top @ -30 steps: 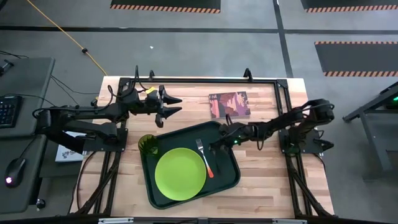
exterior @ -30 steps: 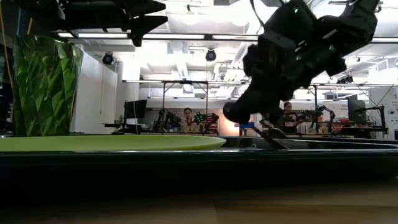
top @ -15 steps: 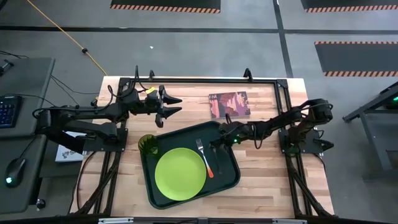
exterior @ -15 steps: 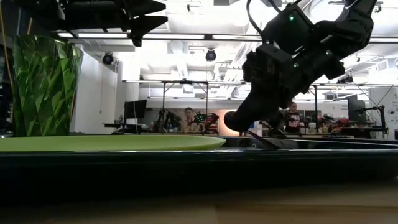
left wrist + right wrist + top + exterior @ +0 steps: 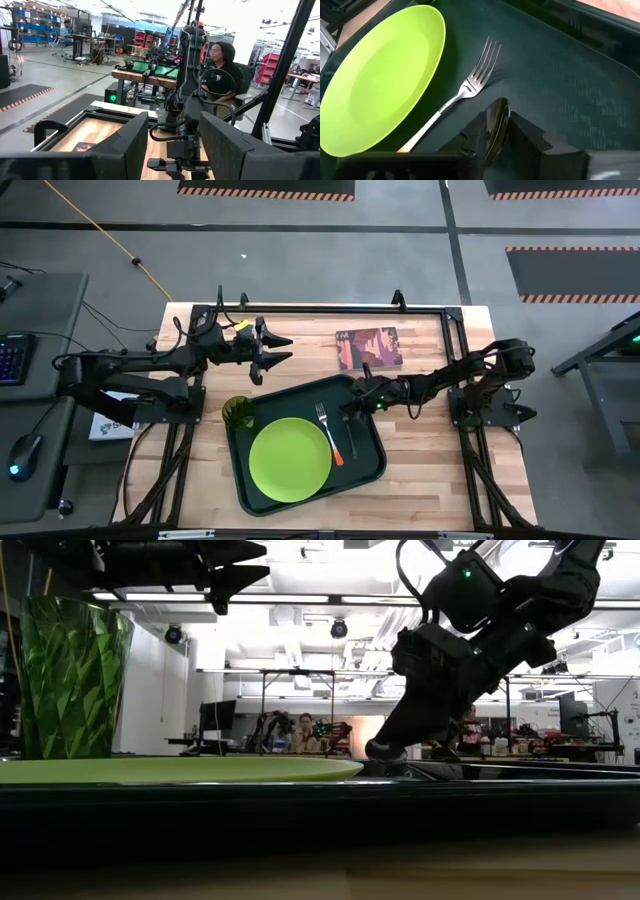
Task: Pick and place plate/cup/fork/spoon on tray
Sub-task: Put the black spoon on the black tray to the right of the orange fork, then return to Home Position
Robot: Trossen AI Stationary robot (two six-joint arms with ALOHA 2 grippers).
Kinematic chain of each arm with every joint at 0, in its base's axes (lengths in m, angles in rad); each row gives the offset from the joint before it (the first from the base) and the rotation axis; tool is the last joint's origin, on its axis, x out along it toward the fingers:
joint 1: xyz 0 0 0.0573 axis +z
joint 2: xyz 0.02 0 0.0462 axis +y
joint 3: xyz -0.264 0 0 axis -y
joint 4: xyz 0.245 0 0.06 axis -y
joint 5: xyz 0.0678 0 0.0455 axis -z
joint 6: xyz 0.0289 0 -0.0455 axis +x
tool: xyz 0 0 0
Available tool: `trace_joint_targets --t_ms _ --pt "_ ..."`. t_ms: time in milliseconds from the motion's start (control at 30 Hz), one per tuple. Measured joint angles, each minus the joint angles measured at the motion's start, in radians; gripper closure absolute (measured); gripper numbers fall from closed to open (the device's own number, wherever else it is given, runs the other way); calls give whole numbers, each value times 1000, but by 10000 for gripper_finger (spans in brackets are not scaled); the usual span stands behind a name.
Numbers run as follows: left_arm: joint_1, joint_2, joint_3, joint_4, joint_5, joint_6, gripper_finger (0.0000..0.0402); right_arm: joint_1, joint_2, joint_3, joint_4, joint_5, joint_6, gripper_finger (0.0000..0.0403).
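The right gripper (image 5: 496,137) is low over the tray (image 5: 368,455), its fingers (image 5: 472,137) starting to open around the spoon (image 5: 496,126), whose oval bowl sticks out just ahead of the fingertips and points toward the fork (image 5: 465,92). From above, the right gripper (image 5: 352,409) sits inside the tray's far right part, with the fork (image 5: 331,433) just beside it and the plate (image 5: 290,459) beyond the fork. The cup (image 5: 237,412) stands at the tray's far left corner, well away from these fingers.

The step in hand looks like setting the spoon down, the last piece to go on the tray. To do it well, the bowl should meet the tray floor before the fingers part further, so the spoon lies down instead of dropping and bouncing. In the level view the right gripper (image 5: 385,748) appears very close to the tray rim, though whether the spoon already touches the floor cannot be told. The bare strip of tray next to the fork is the sensible spot: the spoon should land alongside the tines, not across them. Open the fingers only a little, then lift straight up so the thin handle does not catch.

The left gripper (image 5: 268,352) waits above the table behind the tray, fingers spread and empty.
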Motion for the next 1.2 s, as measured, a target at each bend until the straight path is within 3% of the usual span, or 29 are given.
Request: trace_joint_targets --t_ms 300,633,900,1067,1200 --pt "0 0 0 0 0 0 234 0 0 0 3 24 -23 305" --pt "0 0 0 0 0 0 233 0 0 -1 15 130 -99 304" --pt "0 0 0 0 0 0 234 -43 0 4 283 141 -257 304" --pt "4 -35 0 -50 42 16 234 -108 -2 92 337 143 -361 304" --pt "17 -147 0 -163 67 49 234 -145 -23 185 287 142 -421 304"
